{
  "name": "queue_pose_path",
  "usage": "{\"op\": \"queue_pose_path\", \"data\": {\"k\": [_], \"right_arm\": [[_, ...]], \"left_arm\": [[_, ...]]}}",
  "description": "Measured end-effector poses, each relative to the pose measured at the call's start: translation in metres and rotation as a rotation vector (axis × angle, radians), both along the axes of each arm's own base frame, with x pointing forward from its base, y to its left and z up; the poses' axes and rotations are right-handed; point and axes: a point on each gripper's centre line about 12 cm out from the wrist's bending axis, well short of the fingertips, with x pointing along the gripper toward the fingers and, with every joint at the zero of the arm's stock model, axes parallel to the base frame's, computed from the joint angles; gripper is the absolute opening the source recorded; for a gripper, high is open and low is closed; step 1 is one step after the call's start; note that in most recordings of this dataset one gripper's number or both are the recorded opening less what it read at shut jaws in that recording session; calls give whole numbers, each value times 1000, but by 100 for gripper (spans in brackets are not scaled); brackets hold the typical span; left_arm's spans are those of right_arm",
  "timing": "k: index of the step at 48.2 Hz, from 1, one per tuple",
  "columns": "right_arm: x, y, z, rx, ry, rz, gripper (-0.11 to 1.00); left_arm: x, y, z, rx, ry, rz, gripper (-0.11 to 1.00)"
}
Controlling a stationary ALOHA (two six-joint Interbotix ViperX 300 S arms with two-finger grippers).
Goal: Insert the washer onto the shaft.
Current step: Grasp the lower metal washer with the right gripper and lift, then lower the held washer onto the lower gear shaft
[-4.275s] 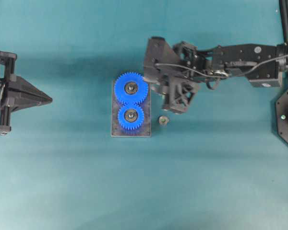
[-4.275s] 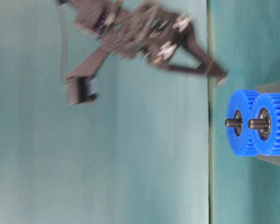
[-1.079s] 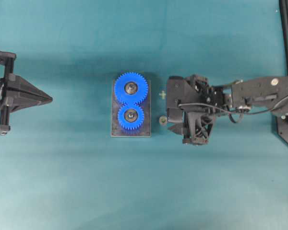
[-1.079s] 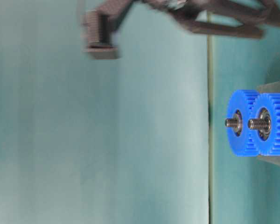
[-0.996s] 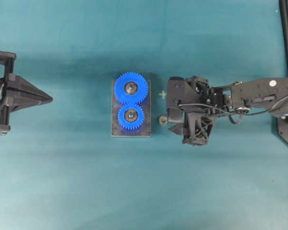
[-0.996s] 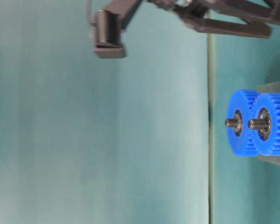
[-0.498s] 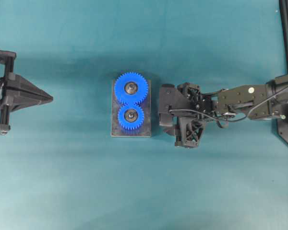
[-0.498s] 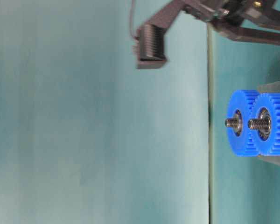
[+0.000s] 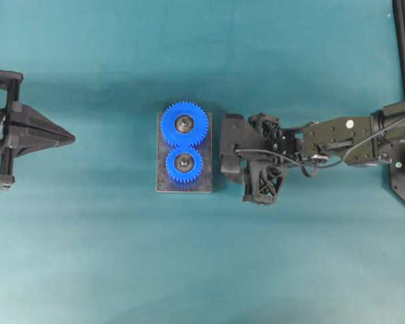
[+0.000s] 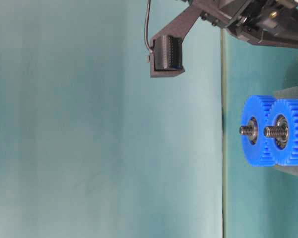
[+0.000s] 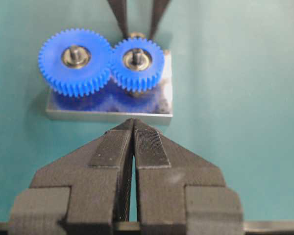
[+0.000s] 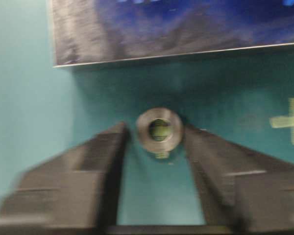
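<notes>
From overhead, the right gripper [image 9: 224,160] sits just beside the plate [image 9: 160,185] carrying two blue gears [image 9: 184,124]. The left wrist camera shows the left gripper [image 11: 133,128] clenched empty, well short of the plate. In the right wrist view, the washer [image 12: 159,129] lies flat on the table [image 12: 29,112] between that gripper's parted fingers [image 12: 110,147], near their tips, with slight gaps either side.

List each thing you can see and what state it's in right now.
Washer: flat on the table, between the right gripper's fingers.
Right gripper: jaws partly apart around the washer.
Left gripper: shut, empty.
Two blue gears: meshed on the plate.
Shafts: bare, no washer on.
</notes>
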Motion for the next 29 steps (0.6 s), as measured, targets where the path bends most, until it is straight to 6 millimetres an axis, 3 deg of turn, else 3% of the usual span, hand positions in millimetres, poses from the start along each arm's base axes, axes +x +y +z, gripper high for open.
{"op": "queue_pose_path", "data": {"k": [17, 29], "right_arm": [[5, -1, 6, 1, 72, -4, 31], [18, -5, 47, 1, 44, -11, 31]], "left_arm": [[0, 0, 0, -1, 2, 0, 1], [0, 0, 0, -3, 2, 2, 1]]}}
